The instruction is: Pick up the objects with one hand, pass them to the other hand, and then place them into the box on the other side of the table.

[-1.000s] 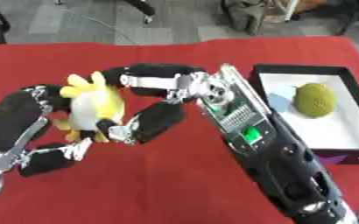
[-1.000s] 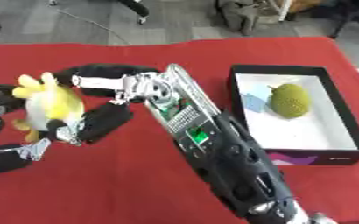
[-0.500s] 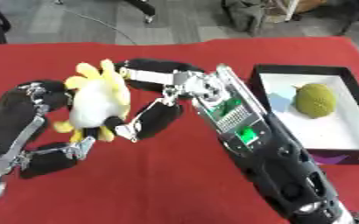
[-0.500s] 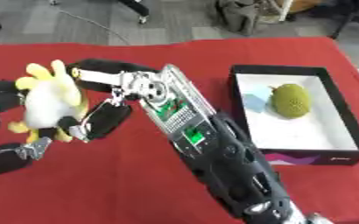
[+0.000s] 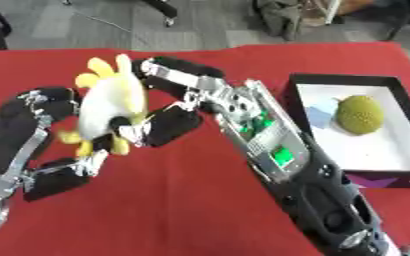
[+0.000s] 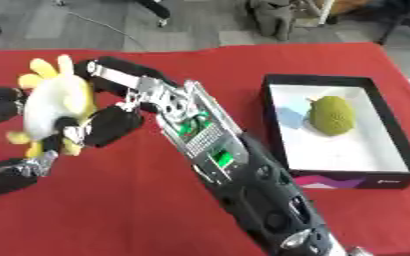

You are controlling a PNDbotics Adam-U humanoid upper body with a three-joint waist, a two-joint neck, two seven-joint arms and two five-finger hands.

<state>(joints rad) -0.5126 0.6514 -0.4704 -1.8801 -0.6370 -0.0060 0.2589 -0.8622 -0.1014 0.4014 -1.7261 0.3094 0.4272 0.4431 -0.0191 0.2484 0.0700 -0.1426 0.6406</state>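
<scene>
Toy: a soft white and yellow plush chick with a yellow comb and yellow feet is hanging upright in the air above the red tablecloth, left of the middle, between the two hands.
Left hand: the black left hand is reaching in from the lower left, its fingers curling round the back and underside of the plush chick.
Right hand: the black and silver right hand is stretching across from the lower right, one finger arching over the top of the chick and another pressing in beside its lower front, so it is closing on the toy too.
Box: a black rectangular box with a white inside is sitting on the right side of the cloth.
Contents: a bumpy green round fruit-like thing is lying in the far half of the box.
</scene>
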